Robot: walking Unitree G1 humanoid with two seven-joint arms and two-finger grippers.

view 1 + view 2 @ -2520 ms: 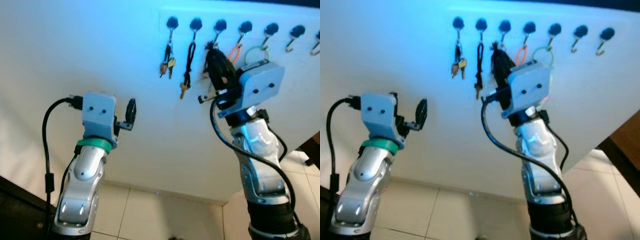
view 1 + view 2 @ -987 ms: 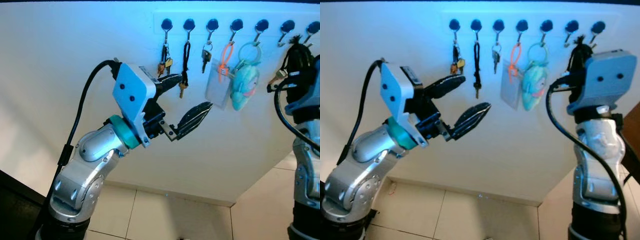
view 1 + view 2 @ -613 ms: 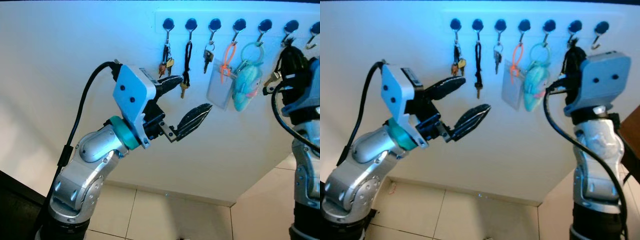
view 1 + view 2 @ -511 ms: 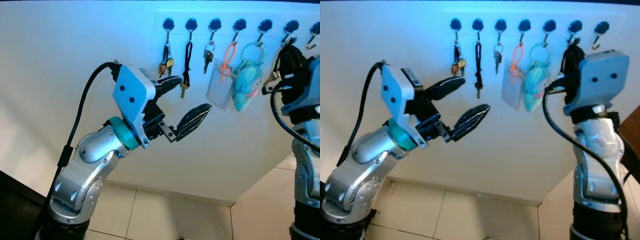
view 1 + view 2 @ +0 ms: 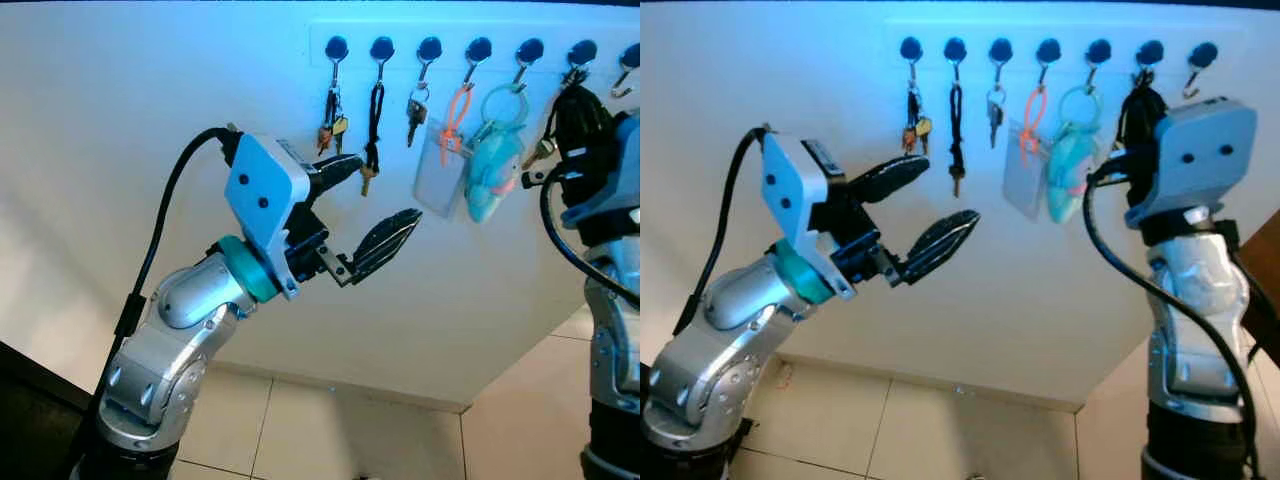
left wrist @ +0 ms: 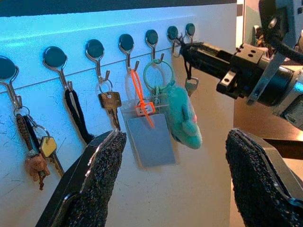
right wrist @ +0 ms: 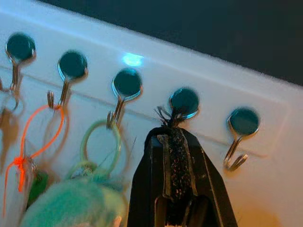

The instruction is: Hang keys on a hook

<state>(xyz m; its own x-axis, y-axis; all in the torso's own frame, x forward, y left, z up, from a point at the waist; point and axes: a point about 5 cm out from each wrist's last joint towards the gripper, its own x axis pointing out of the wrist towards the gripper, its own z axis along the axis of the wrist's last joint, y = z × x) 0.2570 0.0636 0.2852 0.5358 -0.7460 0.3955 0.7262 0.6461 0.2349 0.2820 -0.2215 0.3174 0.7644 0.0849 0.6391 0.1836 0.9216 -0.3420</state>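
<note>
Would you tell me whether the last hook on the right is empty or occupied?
Empty. The end hook hangs bare, while the right gripper holds the black cord against the neighbouring hook.

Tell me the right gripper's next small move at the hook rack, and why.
Probably ease the right gripper down a touch so the black cord loop settles into the sixth hook, then open. The fingers are pinched on the cord right under that hook, and the key hangs below them.
</note>
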